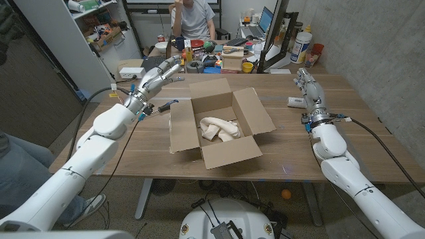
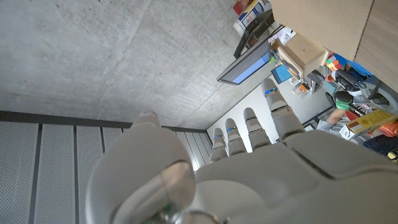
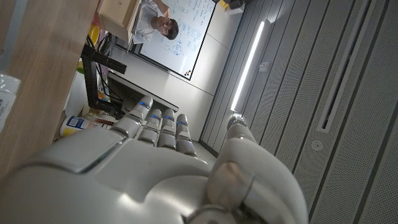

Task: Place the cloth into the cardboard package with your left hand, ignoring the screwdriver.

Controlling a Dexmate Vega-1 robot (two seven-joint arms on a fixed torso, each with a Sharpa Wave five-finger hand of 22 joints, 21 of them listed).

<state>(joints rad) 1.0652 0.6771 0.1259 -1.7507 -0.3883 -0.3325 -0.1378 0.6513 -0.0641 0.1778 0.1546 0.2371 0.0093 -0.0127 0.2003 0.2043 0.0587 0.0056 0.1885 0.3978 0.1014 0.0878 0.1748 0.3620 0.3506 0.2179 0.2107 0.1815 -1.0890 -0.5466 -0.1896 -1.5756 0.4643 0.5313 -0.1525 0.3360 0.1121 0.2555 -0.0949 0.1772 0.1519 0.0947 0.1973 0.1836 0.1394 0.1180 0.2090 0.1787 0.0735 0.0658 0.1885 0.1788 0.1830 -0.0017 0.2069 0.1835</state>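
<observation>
An open cardboard package (image 1: 247,113) stands in the middle of the wooden table (image 1: 299,149), flaps spread outward. A white cloth (image 1: 219,129) lies bunched inside it on the bottom. My left hand (image 1: 157,78) is raised off the table to the left of the box and beyond its back corner, fingers stretched out and holding nothing. In the left wrist view the left hand (image 2: 249,158) shows its palm side, fingers straight. A dark screwdriver (image 1: 166,104) lies on the table beside the box's left flap, under my left wrist. My right hand (image 1: 307,82) stands at the table's right side, fingers straight, holding nothing; the right wrist view shows this right hand (image 3: 155,155) from behind.
A small white packet (image 1: 295,101) lies on the table just by my right hand. Behind the table a person (image 1: 194,20) sits at a cluttered desk (image 1: 219,56) with bottles, boxes and a laptop. A shelf unit (image 1: 99,30) stands at the back left.
</observation>
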